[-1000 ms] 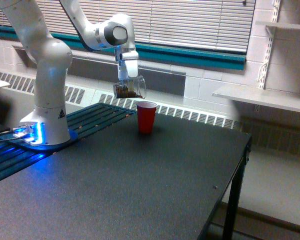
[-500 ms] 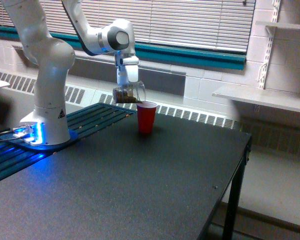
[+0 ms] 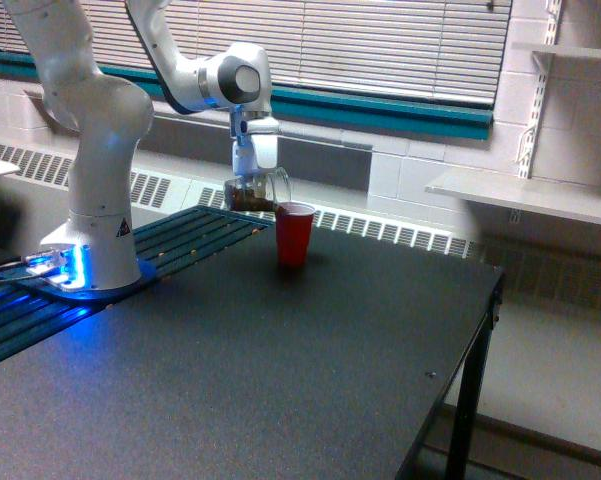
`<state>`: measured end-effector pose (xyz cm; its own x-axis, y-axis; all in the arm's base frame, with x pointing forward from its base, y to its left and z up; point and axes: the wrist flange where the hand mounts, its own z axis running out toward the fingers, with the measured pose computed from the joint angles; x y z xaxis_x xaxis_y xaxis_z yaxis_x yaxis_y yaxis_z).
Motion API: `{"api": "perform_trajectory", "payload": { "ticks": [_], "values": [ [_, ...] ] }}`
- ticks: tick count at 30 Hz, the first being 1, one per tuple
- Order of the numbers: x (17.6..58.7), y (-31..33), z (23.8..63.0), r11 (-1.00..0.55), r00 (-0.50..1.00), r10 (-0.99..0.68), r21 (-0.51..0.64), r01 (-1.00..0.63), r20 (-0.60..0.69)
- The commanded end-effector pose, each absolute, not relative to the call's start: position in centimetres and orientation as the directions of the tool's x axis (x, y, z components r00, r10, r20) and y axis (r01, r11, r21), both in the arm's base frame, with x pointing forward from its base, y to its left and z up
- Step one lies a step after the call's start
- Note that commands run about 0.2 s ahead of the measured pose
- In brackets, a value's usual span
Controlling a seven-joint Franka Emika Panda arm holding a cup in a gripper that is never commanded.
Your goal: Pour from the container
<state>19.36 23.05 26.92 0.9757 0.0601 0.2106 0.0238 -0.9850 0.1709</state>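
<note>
The container is a small clear cup with brown pieces showing through its wall. It hangs tilted toward the exterior view's right, its rim right at the lip of the red cup. My gripper comes down from above and is shut on the container. The red cup stands upright on the dark table, just to the exterior view's right of the container. What lies inside the red cup is hidden.
The arm's white base stands at the exterior view's left on a slatted blue-lit platform. The table's edge drops off at the exterior view's right. A shelf juts from the far wall.
The gripper has moved level with the container, bringing it closer to the red cup's rim. The red cup has not moved.
</note>
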Motion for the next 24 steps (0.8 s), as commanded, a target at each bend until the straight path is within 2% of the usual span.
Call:
{"api": "perform_trajectory", "payload": {
  "ticks": [1,20,24],
  "values": [
    [18.2,22.4,26.2,-0.975,0.971,0.125,0.206,0.083,0.203],
    [20.8,20.0,28.7,-0.976,0.957,0.13,0.204,0.078,0.258],
    [18.2,22.2,28.6,-0.98,0.959,0.112,0.189,0.063,0.261]
  ]
}}
